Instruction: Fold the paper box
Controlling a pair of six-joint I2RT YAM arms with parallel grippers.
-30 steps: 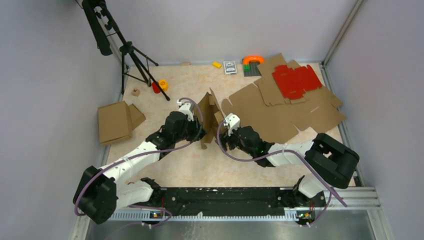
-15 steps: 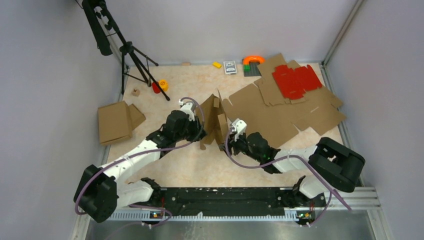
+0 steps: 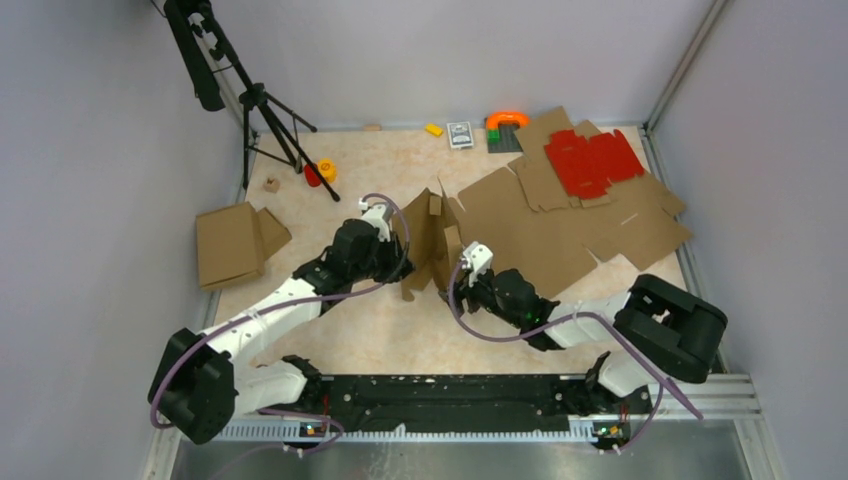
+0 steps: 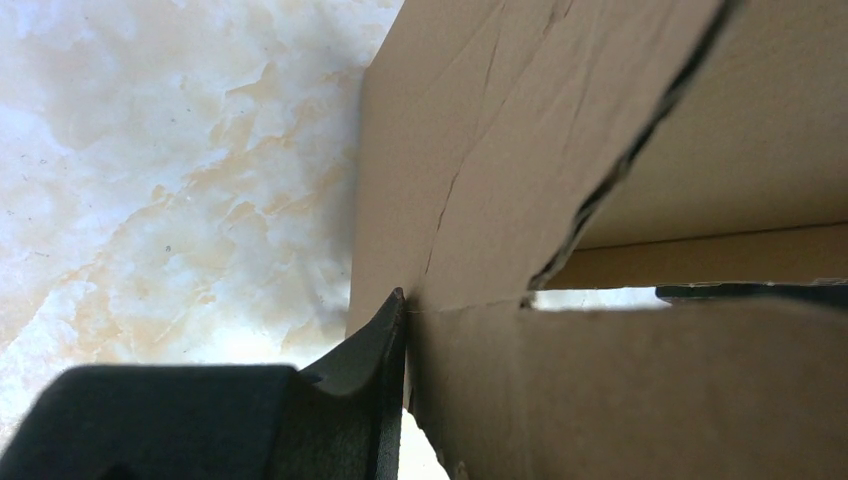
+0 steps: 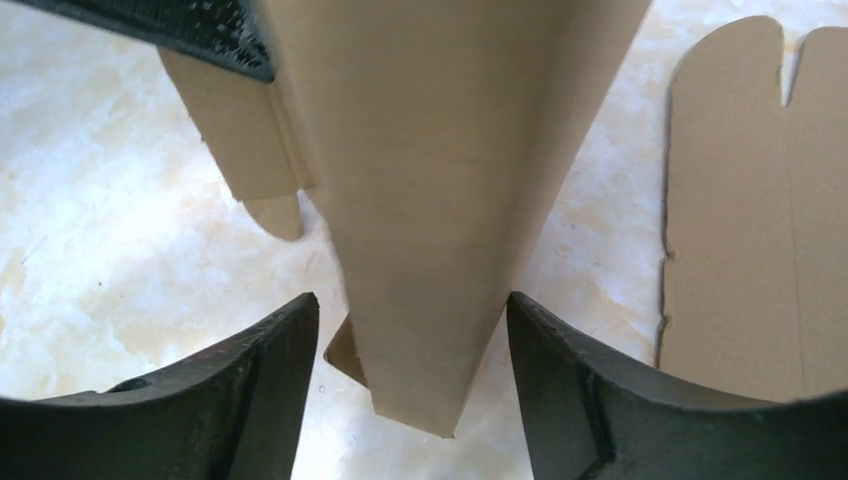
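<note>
While the paper box stands half raised near the middle of the table, its creased brown panels upright and its flaps hanging loose, my left gripper is clamped on one of its panels. From my left wrist I see one finger flat against the cardboard; the other is hidden behind it. My right gripper has its jaws apart, astride the lower corner of another panel, with a thin gap on either side.

Just to the right of the box lie flat brown cardboard sheets, overlapping, with a red die-cut sheet on top at the far end. A folded cardboard box sits well apart at the left edge.

Under it all is a pale, cream marbled tabletop. Along the far edge are a yellow block, a small printed pack whose print is too small to read, and an orange and green piece. A black tripod stands in the far left corner beside a yellow ring and a tiny wooden cube. Plain lilac-grey walls close in three sides.
</note>
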